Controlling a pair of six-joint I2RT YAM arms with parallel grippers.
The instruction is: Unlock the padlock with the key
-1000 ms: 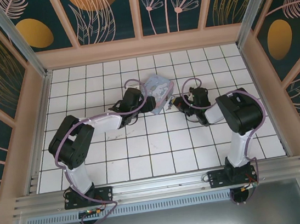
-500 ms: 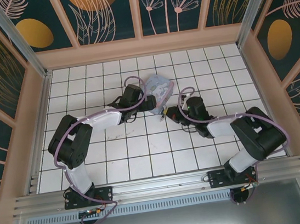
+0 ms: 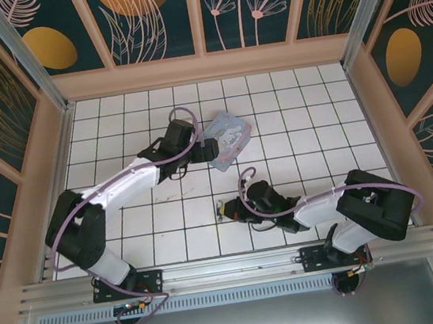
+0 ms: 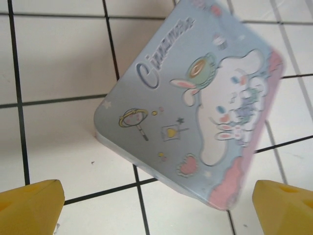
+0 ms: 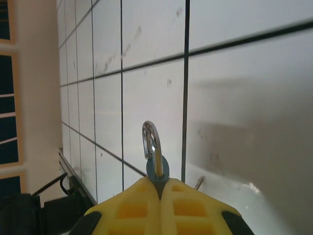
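The right gripper [image 3: 224, 209], at lower centre of the top view, is clamping its yellow jaws together on the padlock [image 5: 158, 169], whose shackle is sticking up at lower centre of the right wrist view. The left gripper [image 4: 156, 210] is hovering, jaws wide apart, facing the pastel tin box [image 4: 195, 112] lying on the tiles [image 4: 54, 63].

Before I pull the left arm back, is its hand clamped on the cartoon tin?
No, the left hand has its yellow fingers wide open, with clear gaps between them and the cartoon tin.
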